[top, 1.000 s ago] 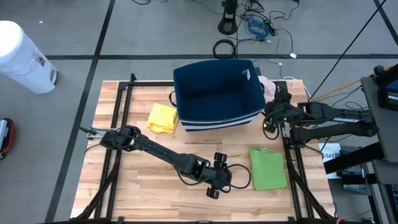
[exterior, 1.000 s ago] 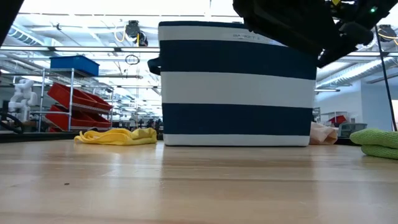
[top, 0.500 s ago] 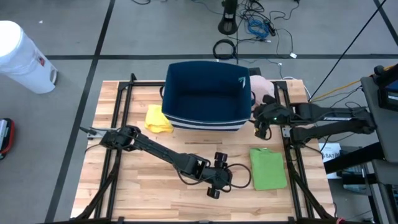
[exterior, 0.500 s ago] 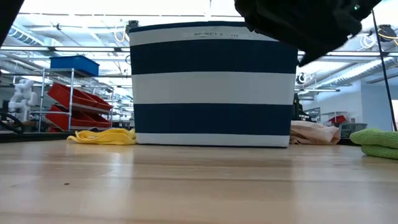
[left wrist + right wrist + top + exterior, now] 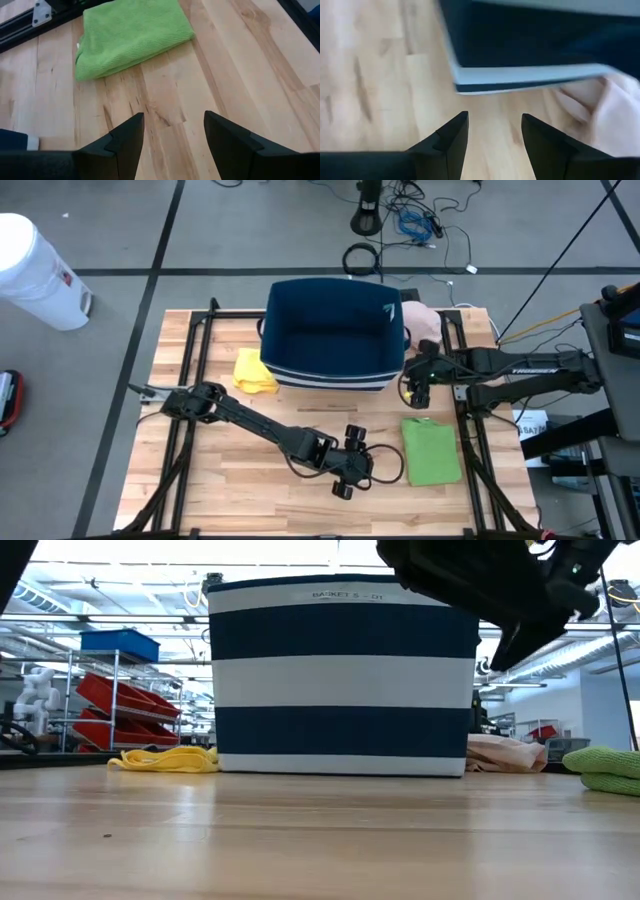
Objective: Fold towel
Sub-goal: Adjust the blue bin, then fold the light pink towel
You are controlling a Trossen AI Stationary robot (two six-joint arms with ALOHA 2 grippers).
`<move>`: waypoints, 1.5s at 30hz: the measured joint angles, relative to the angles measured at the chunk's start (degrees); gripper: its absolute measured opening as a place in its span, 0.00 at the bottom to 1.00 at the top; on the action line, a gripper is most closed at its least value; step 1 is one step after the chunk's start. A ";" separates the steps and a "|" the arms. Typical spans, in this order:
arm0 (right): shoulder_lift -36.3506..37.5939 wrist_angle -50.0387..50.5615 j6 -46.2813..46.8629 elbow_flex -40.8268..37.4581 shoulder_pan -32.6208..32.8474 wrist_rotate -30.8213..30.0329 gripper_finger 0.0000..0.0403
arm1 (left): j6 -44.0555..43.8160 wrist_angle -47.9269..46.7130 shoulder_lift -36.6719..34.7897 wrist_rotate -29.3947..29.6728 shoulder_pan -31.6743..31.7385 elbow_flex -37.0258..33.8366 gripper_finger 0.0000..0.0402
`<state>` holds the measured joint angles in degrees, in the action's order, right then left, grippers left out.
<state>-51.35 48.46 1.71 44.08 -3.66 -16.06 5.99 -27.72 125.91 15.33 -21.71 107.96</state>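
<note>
Towel, green [image 5: 432, 450], lies folded near basket [image 5: 330, 335]; soft, light, prob. best taken at corner. Left gripper [image 5: 345, 470] and right gripper [image 5: 412, 385] fingers apart, empty.

- Left arm reaches diagonally across the table toward its front middle; left gripper [image 5: 345, 470] hangs well above the table, fingers [image 5: 125, 142] parted, empty.
- Right arm reaches in from the right edge; right gripper [image 5: 412, 385] gapes, empty.
</note>
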 joint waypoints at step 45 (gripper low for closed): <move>-14.82 -23.67 -1.94 -15.54 -9.30 -16.32 0.42 | 0.49 0.41 0.02 0.02 1.28 0.00 0.53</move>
<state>-66.17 24.79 -0.23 28.53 -12.96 -32.39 6.48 -27.31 125.93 15.35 -20.43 107.96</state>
